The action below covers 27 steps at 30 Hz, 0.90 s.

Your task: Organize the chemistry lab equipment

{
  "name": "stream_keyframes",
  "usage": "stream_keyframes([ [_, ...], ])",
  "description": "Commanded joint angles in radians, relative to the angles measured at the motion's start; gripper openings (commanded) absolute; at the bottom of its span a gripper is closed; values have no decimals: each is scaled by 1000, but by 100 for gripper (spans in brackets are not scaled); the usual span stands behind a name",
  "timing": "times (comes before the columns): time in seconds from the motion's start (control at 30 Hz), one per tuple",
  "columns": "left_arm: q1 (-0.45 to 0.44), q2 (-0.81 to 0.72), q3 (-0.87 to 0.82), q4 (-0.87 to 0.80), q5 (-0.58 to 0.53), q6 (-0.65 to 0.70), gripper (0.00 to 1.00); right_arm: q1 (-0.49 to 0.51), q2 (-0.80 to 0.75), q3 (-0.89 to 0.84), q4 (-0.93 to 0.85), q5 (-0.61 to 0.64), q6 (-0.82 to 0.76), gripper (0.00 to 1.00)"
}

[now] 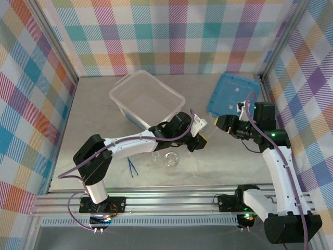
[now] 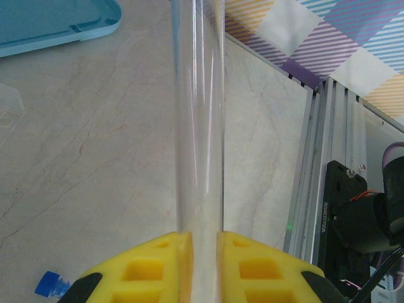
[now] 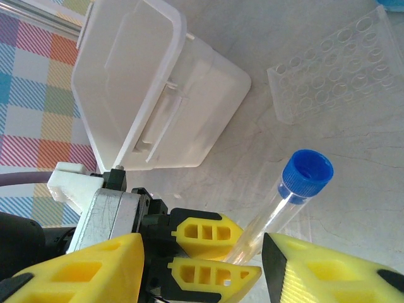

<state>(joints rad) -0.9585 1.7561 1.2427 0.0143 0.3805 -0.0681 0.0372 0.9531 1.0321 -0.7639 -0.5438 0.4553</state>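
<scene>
Left gripper (image 2: 197, 246) is clamped tight on a clear tube (image 2: 199, 126), yellow pads pinching its lower end, and the tube is held up off the table (image 2: 95, 158). In the right wrist view the tube pokes out of those pads at a slant, with its blue cap (image 3: 307, 173) at the far end.

Right gripper (image 1: 218, 124) has its jaws apart, one on each side of the tube close to the left gripper's pads, and I can't see either touching the glass. So the two grippers are nose to nose mid-table, between the box (image 1: 145, 99) and the blue lid (image 1: 234, 94).

My read is that this is a handover, left passing the tube to right. Could also be right going for the cap, hard to say.

Next move as I see it: right needs to close squarely on the tube shaft, gently since it's thin glass, and left shouldn't let go until that grip is solid. After that the clear rack (image 3: 334, 63) looks like the obvious home for it, or the box.

Other stuff waiting on the table: the flask (image 1: 170, 159) and tweezers (image 1: 132, 167) near the left arm, plus another blue cap (image 2: 50, 284) lying below the left gripper. Can't tell if a tube's attached.
</scene>
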Motion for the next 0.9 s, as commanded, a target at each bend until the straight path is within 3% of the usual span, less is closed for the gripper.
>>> stream_keyframes([
  [0.0,16,-54,18,3,-6,21,2,-8,-2,-12,7,-20,-14,53],
  [0.27,40,-72,11,6,-8,21,2,-14,-22,-33,-6,-17,-11,54],
  [0.87,40,-83,-3,10,13,16,2,-23,9,-61,49,-52,3,69],
])
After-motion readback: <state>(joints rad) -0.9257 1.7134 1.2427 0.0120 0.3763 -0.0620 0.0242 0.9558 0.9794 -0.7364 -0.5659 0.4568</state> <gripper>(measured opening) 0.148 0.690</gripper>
